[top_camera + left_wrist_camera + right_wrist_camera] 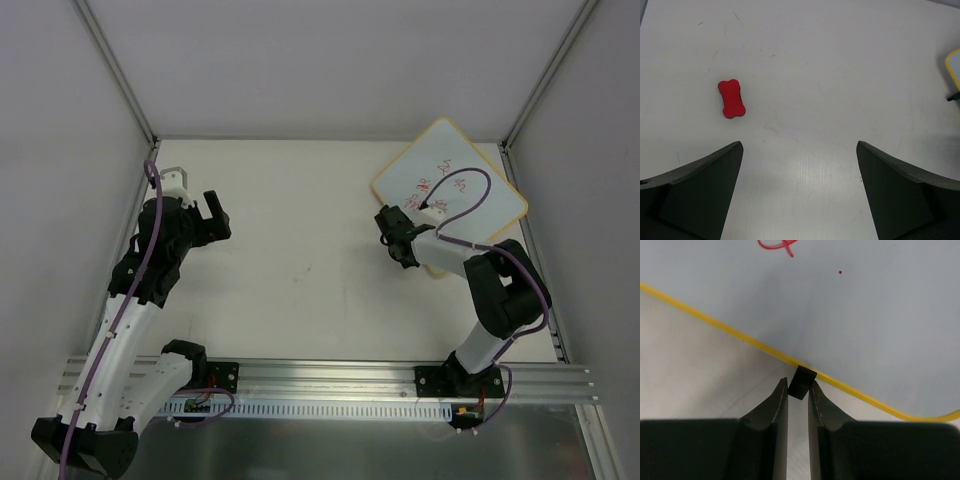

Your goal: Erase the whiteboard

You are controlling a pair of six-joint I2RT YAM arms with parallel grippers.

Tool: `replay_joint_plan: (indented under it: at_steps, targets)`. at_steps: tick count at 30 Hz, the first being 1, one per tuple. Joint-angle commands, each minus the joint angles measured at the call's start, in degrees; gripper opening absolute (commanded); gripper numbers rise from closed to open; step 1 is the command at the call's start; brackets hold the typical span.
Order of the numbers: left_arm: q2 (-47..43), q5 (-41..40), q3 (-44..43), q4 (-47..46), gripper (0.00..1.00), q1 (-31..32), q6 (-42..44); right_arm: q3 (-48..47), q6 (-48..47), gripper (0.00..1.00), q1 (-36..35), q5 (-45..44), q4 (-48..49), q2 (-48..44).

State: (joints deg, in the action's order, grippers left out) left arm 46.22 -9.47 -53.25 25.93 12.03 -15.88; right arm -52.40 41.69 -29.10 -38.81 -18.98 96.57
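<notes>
The right gripper [799, 389], jaws nearly together, pinches the black clip [803, 381] on the edge of the whiteboard [865, 315], which lies at the far right of the worktop [690, 365]. A firm, level pinch should stop the board sliding. The left gripper [800, 165], wide open and empty, faces the red block [731, 98].
</notes>
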Motion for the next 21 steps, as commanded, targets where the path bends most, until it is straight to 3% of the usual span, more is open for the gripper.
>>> replay_joint_plan:
  at_steps: [1,11,21]
  targets:
    - [0.4,-1.2,1.0,-1.0,0.99,0.4,-1.1,2.9,-12.3,0.00,-6.5,7.9,12.0,-1.6]
    - [1.2,-2.1,1.4,-1.0,0.99,0.4,-1.3,7.3,-17.9,0.00,-17.5,15.5,18.6,-1.9]
    - [1.5,-4.4,2.1,-0.9,0.99,0.4,-1.7,15.4,-25.1,0.00,-21.0,24.0,20.7,-11.5]
